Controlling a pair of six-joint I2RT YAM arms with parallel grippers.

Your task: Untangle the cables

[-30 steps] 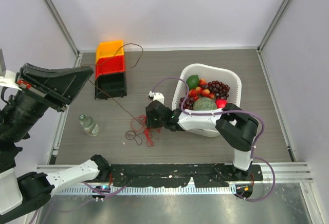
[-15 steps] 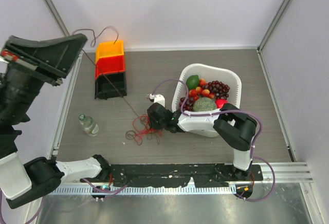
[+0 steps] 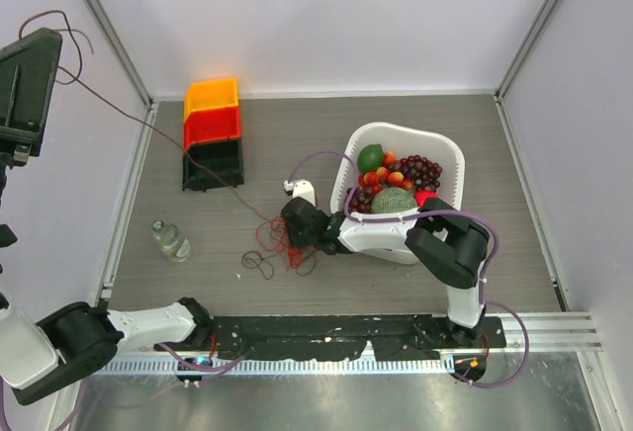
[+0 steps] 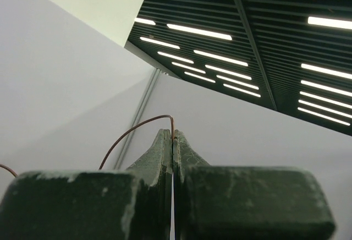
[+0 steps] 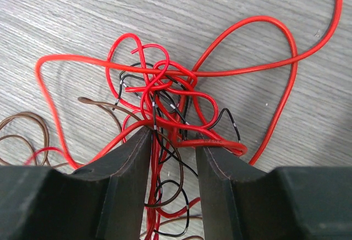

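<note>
Thin red-and-brown cable tangle (image 3: pixel 280 249): is laid on grey wood-grain table (image 3: pixel 297 134) beside white plastic basket (image 3: pixel 450 149) | brown strand (image 4: pixel 132 132) is pinched tight in raised left gripper (image 4: pixel 173 137) | right gripper (image 5: pixel 174 141) is held part-open astride tangle.

Grey wood-grain table (image 3: pixel 495 283), white walls (image 3: pixel 326 16) — striplit ceiling (image 4: pixel 286 47).

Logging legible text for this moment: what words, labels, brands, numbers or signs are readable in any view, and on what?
No text can be read in any view.
On the bottle, any label is too small to read.
The stacked bins, the white basket and the cables show no print.
</note>
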